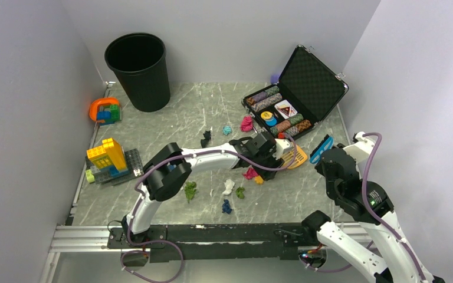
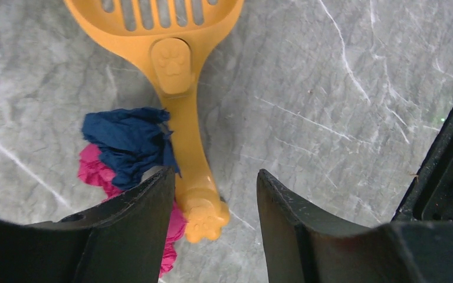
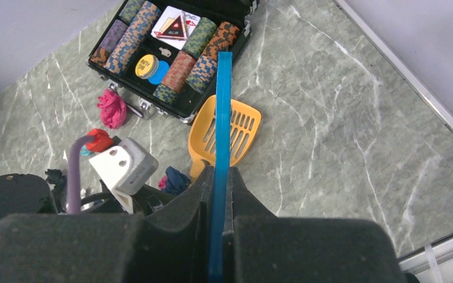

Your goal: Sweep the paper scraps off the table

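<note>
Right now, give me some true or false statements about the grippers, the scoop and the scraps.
1. The left gripper is open, straddling the handle of the orange scoop. True.
2. The right gripper is empty. False: it is shut on a flat blue tool.
3. The poker chip case is closed. False: its lid stands open.
4. Several paper scraps lie scattered on the table. True.
5. A dark blue scrap lies against the scoop's handle. True.

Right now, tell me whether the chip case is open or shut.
Open: the case has its lid raised behind the tray, and chips show inside.
</note>
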{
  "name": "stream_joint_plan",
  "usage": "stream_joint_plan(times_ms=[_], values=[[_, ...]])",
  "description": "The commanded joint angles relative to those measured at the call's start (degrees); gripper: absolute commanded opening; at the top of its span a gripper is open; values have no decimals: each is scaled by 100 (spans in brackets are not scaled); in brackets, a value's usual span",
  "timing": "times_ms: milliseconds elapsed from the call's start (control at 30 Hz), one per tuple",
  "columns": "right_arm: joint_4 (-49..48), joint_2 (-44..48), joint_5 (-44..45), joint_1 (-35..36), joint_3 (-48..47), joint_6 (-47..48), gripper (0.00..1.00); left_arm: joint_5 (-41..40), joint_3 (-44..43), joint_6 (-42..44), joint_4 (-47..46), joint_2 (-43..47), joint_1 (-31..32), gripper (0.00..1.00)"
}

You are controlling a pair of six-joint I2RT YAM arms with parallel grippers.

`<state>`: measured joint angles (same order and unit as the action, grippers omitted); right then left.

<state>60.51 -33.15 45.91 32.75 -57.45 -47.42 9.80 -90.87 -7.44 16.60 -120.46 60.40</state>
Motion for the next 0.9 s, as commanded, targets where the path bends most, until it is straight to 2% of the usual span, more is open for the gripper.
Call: stream_joint_plan(times_ms=[0, 167, 433, 533, 667, 867], values=[[-266, -62, -63, -9, -115, 183, 0, 419, -266, -84, -154, -126, 59, 58], [-308, -99, -102, -8, -122, 208, 0, 366, -156, -38, -246, -96, 46, 60], [-316, -97, -139, -10, -145, 241, 0, 545, -608, -115, 214, -627, -92, 67], [-309, -87, -153, -12, -148, 233, 0, 290, -671, -126, 366, -694, -127, 68], [-282, -80, -169, -6, -142, 218, 0, -23, -609, -182, 492, -588, -290, 73], [-283, -27, -193, -6, -127, 209, 0, 127, -285, -185, 326, -232, -400, 77]])
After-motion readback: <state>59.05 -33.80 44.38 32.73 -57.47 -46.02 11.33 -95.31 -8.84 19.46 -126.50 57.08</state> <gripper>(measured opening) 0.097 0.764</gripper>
